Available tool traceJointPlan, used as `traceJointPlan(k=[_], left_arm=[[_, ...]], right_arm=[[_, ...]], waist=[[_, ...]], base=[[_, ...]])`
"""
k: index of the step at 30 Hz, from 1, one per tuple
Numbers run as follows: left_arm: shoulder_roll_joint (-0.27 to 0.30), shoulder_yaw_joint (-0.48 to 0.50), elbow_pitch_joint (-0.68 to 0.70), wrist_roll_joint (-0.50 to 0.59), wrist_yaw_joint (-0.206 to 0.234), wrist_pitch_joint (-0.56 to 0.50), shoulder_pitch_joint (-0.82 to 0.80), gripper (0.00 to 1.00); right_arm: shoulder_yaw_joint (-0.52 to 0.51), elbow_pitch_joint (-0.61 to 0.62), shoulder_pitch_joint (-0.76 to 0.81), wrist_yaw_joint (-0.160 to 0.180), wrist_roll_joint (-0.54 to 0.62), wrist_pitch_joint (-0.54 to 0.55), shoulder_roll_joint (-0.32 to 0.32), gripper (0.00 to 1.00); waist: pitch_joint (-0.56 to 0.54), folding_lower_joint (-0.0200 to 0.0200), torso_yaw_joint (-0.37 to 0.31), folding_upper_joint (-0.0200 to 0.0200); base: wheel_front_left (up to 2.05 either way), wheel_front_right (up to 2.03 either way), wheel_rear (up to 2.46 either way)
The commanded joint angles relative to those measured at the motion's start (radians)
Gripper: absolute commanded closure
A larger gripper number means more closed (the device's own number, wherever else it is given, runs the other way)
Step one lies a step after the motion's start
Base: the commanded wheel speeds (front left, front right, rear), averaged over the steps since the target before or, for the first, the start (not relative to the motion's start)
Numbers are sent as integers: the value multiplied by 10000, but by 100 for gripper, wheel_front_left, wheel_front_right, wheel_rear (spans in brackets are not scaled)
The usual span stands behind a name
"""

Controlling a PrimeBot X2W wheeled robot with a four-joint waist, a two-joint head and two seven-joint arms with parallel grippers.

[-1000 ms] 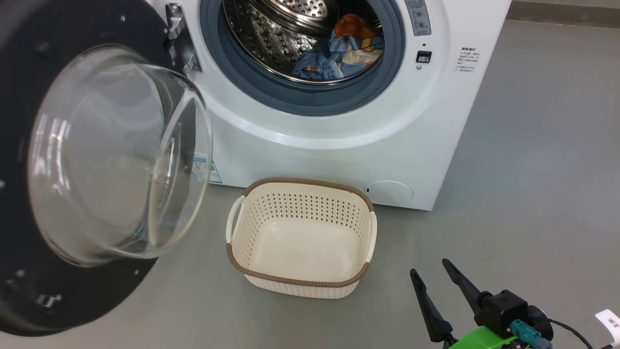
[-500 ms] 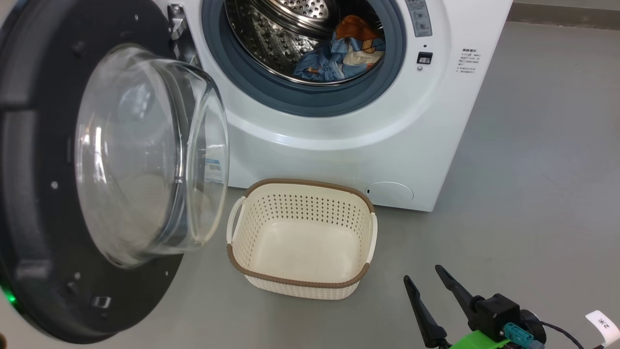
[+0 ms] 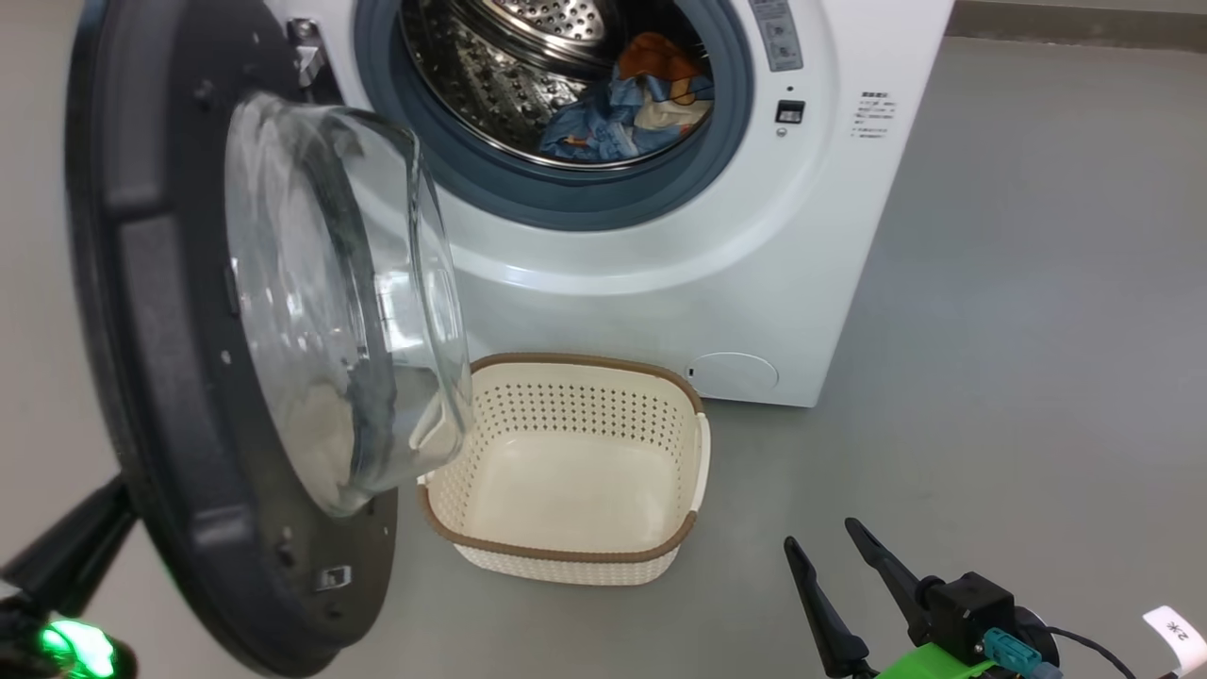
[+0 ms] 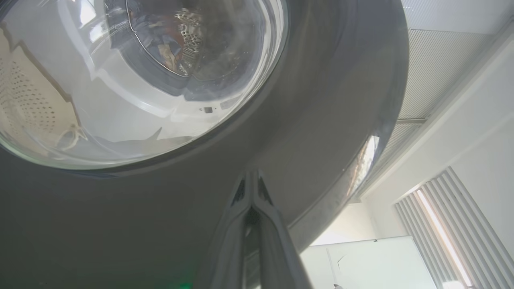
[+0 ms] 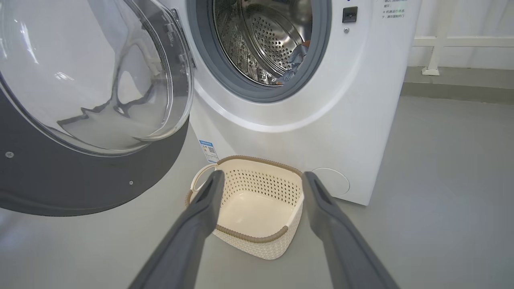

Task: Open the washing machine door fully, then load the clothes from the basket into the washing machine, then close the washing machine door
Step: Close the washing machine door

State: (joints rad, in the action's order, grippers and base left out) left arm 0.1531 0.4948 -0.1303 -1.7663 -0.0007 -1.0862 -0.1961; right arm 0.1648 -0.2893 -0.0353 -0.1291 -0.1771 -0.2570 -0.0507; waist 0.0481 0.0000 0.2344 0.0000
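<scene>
Because your left pincer (image 4: 252, 176) is pinched narrow against the washing machine door (image 3: 132, 311) at 9 o'clock, it seems set to push, not grip. Your right pincer (image 3: 822, 534) hangs spread wide at 5; the clothes (image 3: 613, 113) lie in the washing machine (image 3: 754, 264) at 12, the basket (image 3: 566, 552) bare.

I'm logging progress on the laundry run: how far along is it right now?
Done: the clothes lie in the drum of the washing machine and the basket is empty. In hand: the left gripper, fingers shut, sits at the outer face of the washing machine door, which stands partly open. The right gripper hangs open, holding nothing. Left: shutting the door fully.
</scene>
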Motion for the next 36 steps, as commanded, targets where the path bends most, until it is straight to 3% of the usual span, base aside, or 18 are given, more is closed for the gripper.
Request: traceJointPlan(k=[1,7,12,17,28,36], left_arm=[[135,129,418,-96,-86,-194,-56,100],[-639,-220,1136,-151,-338,126,110,100],[-931,-762,1173,-243,-642,497,210,100],[-1013,-1356,1117,-692,-833,931,219,100],[-1027,-2745,526,-379,-1208,2340,-317,100],[-1028,-2989,329,-486,-1289,3018,-1146,100]], right_arm=[[253,196,-205,-16,-89,-48,5,0],[188,204,-174,-16,-102,-48,5,0],[261,172,-196,-16,-132,-48,5,0],[242,143,-233,-16,-97,-48,5,0],[272,206,-334,-16,-190,-48,5,0],[209,347,-406,-16,-321,-48,5,0]], waist=[[7,0,-103,0],[58,0,-336,0],[70,0,-632,0],[108,0,-973,0],[452,0,-1973,0],[932,0,-2716,0]], base=[[0,0,0],[0,0,0],[0,0,0],[0,0,0],[0,0,0],[0,0,0]])
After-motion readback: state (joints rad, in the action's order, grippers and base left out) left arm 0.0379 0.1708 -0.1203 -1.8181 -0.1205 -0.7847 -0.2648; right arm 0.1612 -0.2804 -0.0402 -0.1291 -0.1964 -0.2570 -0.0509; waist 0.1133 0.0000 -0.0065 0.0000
